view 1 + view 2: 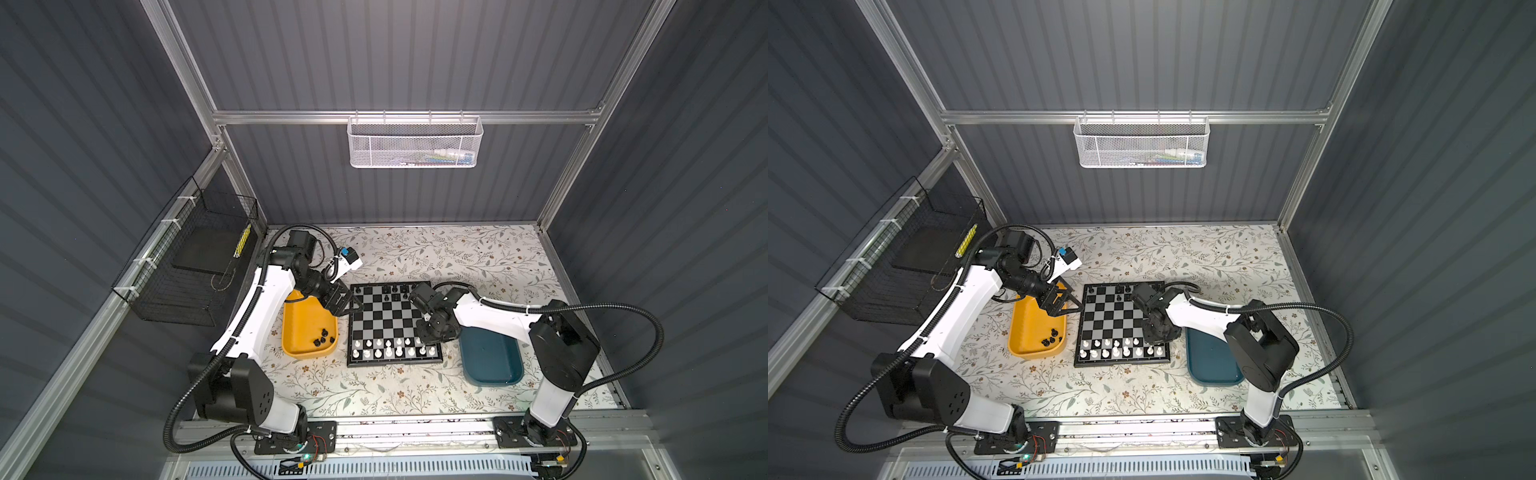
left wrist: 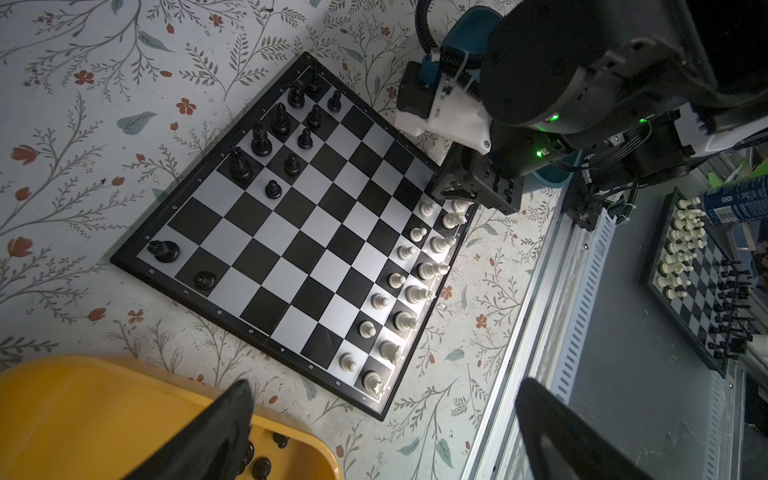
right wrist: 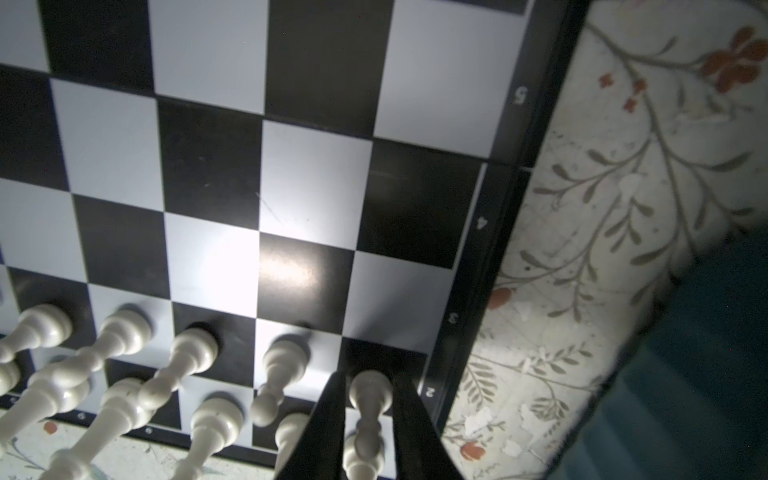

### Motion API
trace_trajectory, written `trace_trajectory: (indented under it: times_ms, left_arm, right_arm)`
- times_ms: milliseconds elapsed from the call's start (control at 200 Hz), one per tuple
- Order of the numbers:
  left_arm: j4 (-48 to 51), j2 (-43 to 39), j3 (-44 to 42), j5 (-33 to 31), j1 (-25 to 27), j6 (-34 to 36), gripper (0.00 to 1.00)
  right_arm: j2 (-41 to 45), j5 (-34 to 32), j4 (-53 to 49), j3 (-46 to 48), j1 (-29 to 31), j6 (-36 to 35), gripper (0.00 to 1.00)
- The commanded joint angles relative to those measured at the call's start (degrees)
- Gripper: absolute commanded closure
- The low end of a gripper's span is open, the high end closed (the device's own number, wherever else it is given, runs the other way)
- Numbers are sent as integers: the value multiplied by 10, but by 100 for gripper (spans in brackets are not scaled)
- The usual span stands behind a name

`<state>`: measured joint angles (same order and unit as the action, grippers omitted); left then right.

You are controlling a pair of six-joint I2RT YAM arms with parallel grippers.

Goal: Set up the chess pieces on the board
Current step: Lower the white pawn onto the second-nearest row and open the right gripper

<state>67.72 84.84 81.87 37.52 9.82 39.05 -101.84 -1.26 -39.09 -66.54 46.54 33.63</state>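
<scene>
**Work surface.** The square chessboard of black and silver-grey chequers with a black rim (image 1: 382,320) (image 1: 1113,320) lies flat at the centre of the floral-patterned table cover (image 1: 457,257). It sits between a yellow plastic tray (image 1: 303,328) on the left and a teal plastic tray (image 1: 490,357) on the right.

**Pieces.** White plastic chessmen (image 1: 390,348) stand upright along the two ranks nearest the robot. Black plastic chessmen (image 2: 282,137) occupy part of the two far ranks, mostly toward the right side, with two more (image 2: 166,251) near the far-left corner. A few loose black chessmen (image 1: 323,336) lie in the near end of the yellow tray.

**Left gripper** (image 1: 353,305). It is raised over the far end of the yellow tray, just beside the board's left edge. Its black fingers (image 2: 224,424) are spread wide and hold nothing.

**Right gripper** (image 1: 426,338). It is lowered at the board's near-right corner. In the right wrist view its dark fingers (image 3: 328,424) closely flank a white pawn (image 3: 370,390) standing upright on the second-rank square beside the right rim. Only slivers separate pads and pawn, so it cannot be told whether the pawn is gripped or released.
</scene>
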Motion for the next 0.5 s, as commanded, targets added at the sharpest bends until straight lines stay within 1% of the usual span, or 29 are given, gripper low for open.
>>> trace_trajectory:
  times_ms: [0,155,495]
  left_arm:
    - [6,-13,-3,3,4,4,0]
    - [7,-13,-3,3,3,4,1]
    - [9,-11,-1,1,3,3,1]
  right_arm:
    - [2,-6,-26,-14,4,-1,75]
    - [12,-11,-37,-24,5,-6,72]
    - [24,-13,-55,-46,5,-13,71]
